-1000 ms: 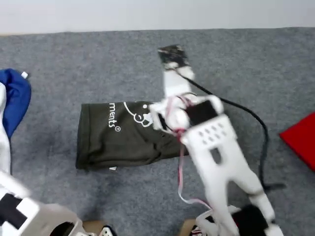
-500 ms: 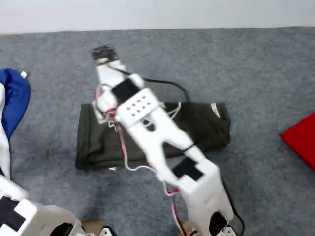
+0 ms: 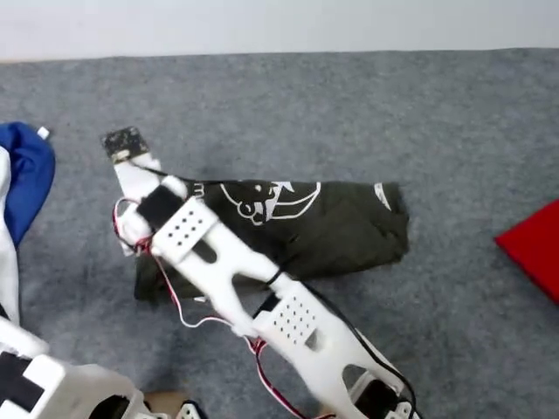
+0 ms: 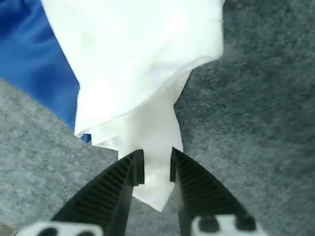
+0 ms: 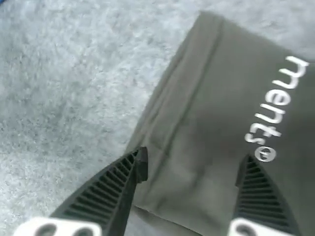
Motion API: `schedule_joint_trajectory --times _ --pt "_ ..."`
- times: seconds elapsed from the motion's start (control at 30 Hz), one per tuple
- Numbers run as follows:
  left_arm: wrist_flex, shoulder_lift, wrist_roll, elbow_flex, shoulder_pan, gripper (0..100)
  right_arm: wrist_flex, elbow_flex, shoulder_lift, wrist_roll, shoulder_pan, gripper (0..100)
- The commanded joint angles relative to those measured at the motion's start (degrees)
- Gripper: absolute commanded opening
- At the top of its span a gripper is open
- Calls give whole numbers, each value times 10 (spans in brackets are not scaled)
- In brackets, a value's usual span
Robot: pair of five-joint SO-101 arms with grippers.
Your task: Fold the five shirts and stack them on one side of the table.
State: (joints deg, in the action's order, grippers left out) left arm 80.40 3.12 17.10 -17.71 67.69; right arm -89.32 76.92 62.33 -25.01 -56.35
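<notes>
Off at the tabletop's point(image 3: 349, 105) edges lie a blue shirt point(image 3: 26, 175) and a red shirt point(image 3: 533, 249); the right arm point(image 3: 218, 262) crosses the dark shirt point(image 3: 332, 218) in the middle. The right claw point(image 5: 193, 164) spreads wide over that shirt's edge. The left claw point(image 4: 156, 162) is part open above a white shirt point(image 4: 142, 64).

Soft, even light falls from above on the grey table point(image 3: 437, 122) in the high view, with no hard shadows. The right arm point(image 3: 188, 231) casts only a faint shade on the dark shirt point(image 3: 349, 227) beneath it. The arm's white shell is bright, close to glare near the lower edge. In the left wrist view the white shirt point(image 4: 142, 64) is washed out, its folds barely shaded. In the right wrist view the table is pale and bright, and the dark shirt's creases are gently shaded.
</notes>
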Motion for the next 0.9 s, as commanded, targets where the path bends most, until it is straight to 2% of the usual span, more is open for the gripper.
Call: schedule_joint_trajectory --times 0.0,0.3,0.87 --pt "-5 -31 3 2 4 104 22 43 7 -6 -8 302" --pt "-4 -32 3 2 11 104 69 44 44 28 -8 302" --pt "-7 -32 2 2 11 104 79 45 116 49 -25 301"
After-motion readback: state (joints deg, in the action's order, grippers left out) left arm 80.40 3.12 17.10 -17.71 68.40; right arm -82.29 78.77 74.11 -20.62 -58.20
